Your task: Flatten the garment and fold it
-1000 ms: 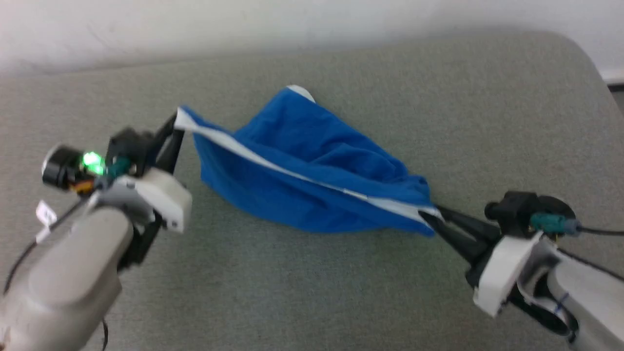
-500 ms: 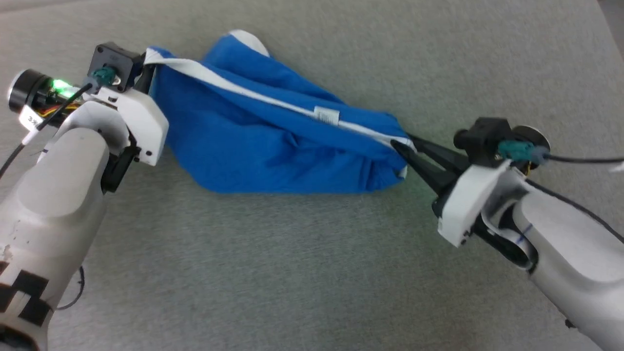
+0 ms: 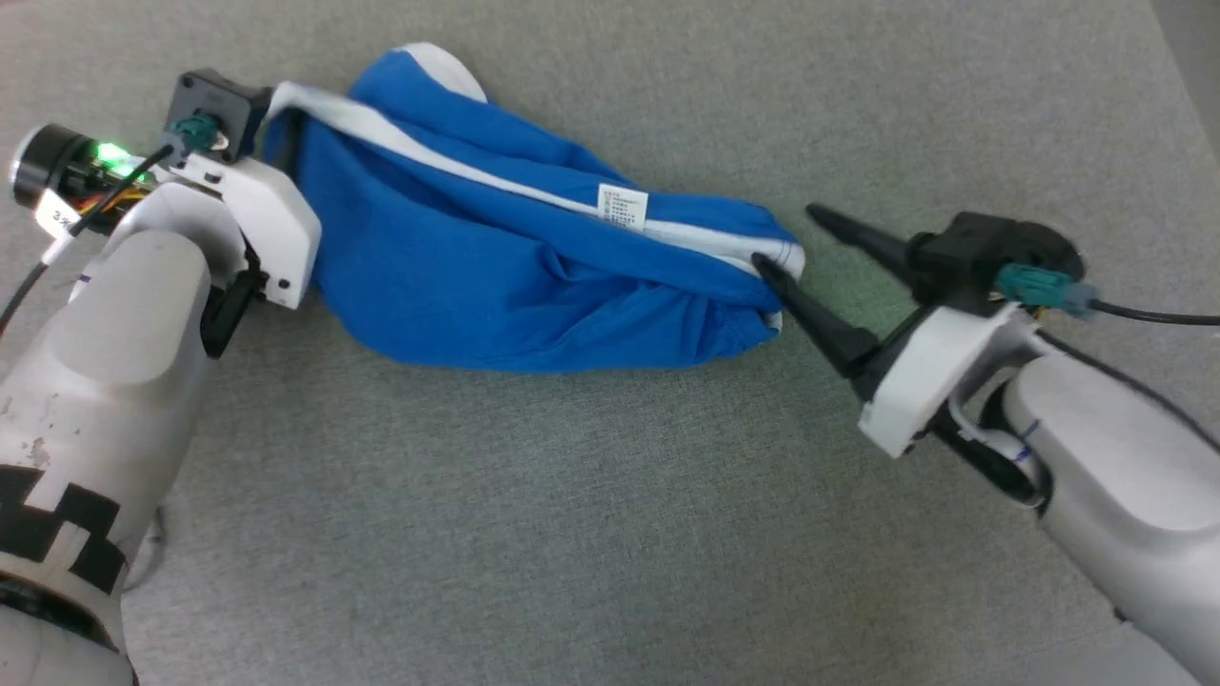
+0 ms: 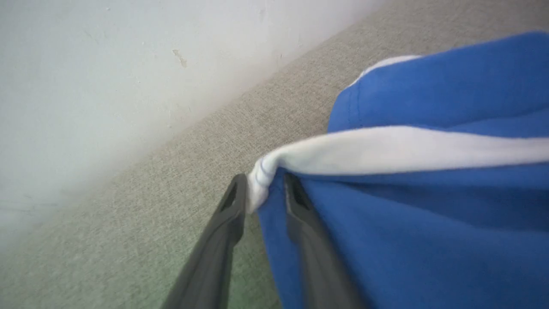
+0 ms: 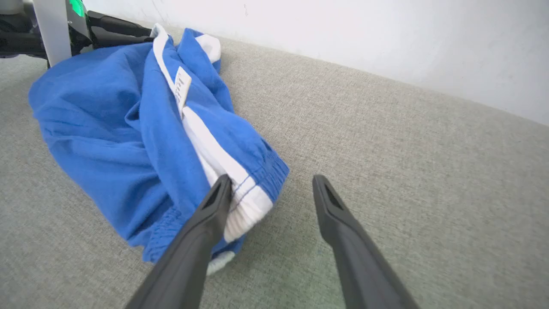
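- Presently the shorts (image 3: 496,276) lie bunched on the worktop (image 3: 572,495), spanning the gap between both arms, label (image 3: 621,207) uppermost.
- Left pincer (image 4: 263,186): about half open and opening, letting go of a white-striped corner low at the worktop.
- Right pincer (image 5: 272,184): spread wide, holding nothing; one finger touches the waistband (image 5: 266,171), the other stands clear.
- Step judged: letting go and regrasping for the flattening.
- Recommendation: release the left corner gently, take two corners of one edge, then draw them apart evenly and low, so the folds slide out without dragging the heap.
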Controlling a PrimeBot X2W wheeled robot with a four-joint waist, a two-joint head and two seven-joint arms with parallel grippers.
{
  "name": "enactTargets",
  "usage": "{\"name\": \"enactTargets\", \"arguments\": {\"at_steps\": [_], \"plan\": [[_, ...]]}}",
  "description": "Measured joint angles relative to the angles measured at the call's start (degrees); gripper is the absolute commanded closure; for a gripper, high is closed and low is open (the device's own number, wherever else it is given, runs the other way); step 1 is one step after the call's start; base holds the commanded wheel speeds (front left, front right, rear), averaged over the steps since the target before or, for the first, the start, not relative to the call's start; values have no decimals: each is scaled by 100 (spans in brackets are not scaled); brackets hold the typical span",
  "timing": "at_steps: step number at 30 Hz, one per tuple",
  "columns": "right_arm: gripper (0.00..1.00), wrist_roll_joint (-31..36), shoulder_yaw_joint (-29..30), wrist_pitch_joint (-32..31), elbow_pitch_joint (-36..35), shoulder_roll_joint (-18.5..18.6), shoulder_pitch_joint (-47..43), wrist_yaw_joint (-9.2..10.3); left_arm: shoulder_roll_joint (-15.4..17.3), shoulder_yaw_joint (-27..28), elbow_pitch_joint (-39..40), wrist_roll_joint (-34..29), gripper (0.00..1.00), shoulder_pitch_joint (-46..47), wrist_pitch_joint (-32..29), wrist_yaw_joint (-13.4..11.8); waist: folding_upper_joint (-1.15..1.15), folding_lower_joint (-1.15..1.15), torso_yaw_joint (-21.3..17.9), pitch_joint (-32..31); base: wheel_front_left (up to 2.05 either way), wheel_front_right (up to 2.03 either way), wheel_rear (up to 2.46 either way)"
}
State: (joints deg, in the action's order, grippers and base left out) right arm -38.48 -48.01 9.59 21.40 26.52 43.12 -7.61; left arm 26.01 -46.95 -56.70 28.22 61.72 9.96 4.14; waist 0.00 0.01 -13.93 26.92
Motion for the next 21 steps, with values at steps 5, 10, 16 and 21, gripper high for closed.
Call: {"name": "enactTargets", "arguments": {"at_steps": [5, 10, 16, 21], "plan": [[0, 323, 503, 156, -393, 219, -262, 0, -19, -187, -78, -23, 0, 199, -44, 191, 0, 0, 117, -314, 0, 0, 0], [0, 666, 1083, 62, -922, 297, -721, 0, 77, -411, 27, -18, 0, 565, -524, 289, 0, -1, 251, -640, 0, 0, 0], [0, 999, 1610, -303, -1551, 257, -1176, 0, 176, -1099, 835, 996, 0, 648, -2294, 296, 0, -2, 364, -910, 0, 0, 0], [0, 1146, 1775, -555, -1849, 111, -1383, 0, 579, -1600, 1611, 1960, 0, 761, -3697, 297, 0, -1, 321, -902, 0, 0, 0]]}}
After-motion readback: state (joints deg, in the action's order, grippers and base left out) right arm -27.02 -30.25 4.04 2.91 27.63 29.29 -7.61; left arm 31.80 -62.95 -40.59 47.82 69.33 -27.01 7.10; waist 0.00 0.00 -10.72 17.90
